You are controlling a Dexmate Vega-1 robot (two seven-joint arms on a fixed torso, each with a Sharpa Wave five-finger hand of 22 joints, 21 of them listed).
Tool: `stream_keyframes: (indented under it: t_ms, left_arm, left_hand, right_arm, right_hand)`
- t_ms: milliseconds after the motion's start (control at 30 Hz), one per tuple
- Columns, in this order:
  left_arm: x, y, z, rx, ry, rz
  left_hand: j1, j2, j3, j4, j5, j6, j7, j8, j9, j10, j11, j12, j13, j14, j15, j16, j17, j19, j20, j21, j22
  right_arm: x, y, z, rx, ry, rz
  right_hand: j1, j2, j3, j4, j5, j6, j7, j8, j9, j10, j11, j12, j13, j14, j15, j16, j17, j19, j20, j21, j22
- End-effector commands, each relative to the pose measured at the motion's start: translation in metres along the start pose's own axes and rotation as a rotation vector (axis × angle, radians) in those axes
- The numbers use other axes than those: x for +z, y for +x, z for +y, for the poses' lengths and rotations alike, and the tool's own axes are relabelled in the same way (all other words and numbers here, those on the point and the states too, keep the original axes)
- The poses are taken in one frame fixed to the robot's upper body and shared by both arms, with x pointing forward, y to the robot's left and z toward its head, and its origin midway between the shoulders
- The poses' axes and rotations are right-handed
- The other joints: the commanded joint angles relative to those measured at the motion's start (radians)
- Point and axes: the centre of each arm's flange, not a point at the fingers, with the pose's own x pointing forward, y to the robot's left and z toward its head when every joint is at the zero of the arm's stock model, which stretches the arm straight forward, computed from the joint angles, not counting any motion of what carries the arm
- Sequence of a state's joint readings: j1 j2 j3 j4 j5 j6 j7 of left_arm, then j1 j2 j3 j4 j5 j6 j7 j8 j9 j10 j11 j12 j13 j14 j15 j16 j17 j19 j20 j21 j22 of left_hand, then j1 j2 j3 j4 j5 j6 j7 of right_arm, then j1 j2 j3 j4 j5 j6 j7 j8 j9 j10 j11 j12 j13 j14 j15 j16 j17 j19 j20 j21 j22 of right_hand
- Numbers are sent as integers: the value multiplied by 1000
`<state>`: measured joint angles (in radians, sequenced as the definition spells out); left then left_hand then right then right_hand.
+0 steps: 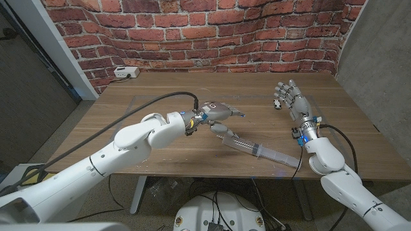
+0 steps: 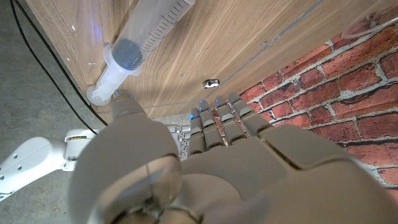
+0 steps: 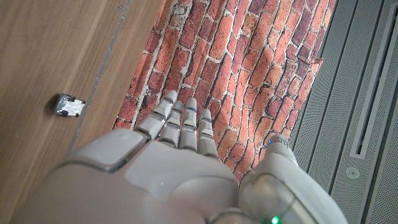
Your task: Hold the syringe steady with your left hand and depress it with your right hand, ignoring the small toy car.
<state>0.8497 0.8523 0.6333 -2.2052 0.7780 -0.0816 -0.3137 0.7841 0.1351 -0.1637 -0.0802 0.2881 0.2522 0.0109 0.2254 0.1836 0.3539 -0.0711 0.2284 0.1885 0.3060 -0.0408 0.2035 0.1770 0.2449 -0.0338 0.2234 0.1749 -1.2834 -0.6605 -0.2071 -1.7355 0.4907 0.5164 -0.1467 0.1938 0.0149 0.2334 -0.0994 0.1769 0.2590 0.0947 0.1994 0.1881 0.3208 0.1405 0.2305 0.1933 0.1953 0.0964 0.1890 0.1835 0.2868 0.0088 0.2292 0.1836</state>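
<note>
So the syringe (image 1: 262,151) is lying flat on the wooden table (image 1: 160,122), lower middle of the head frame and closest to the front edge, with its plunger end pointing toward the lower right. Neither hand has it yet.

Biggest risk, as I see it: the syringe is just loose on the wood, so if the right hand pushes the plunger before the left has the barrel pinned, the whole thing will probably skate or roll off the near edge. A sloppy left grab could knock it sideways too.

The left hand (image 1: 221,110) hovers just up and left of the barrel tip — fingers stretched out side by side, holding nothing, thumb reaching down toward the barrel and very near it, though I can't tell if it's touching. In the left wrist view the syringe (image 2: 142,43) sits just beyond that thumb.

The right hand (image 1: 290,98) is up in the right of the frame, fingers upright and spread, empty — well apart from the plunger.

Further back, the small toy car (image 1: 275,104) sits well below the right hand's fingers, so only a careless swing down could clip it.
</note>
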Motion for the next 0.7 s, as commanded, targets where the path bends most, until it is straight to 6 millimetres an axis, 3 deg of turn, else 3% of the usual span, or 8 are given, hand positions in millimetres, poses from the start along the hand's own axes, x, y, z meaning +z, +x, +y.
stream_keyframes:
  t_ms: [33,700]
  left_arm:
    - [4,11,6,-103,23,-80]
    - [5,27,5,-213,80,-109]
  left_hand:
    - [15,2,8,-10,-7,14,2,-1,6,17,3,-2,4,28,-14,6,3,17,4,6,4]
    - [64,13,34,-34,-23,4,-1,-13,7,10,-2,-14,5,34,-14,-3,5,34,19,5,6]
  right_arm:
    - [1,-2,2,7,1,2]
    - [1,3,8,17,-2,13]
  right_hand:
    - [10,-1,-1,-4,4,13,-1,3,4,6,-4,0,1,13,0,-2,2,9,3,-3,3]
    - [11,-1,-1,-6,4,13,-1,2,4,7,-4,0,1,13,0,-2,2,10,3,-5,3]
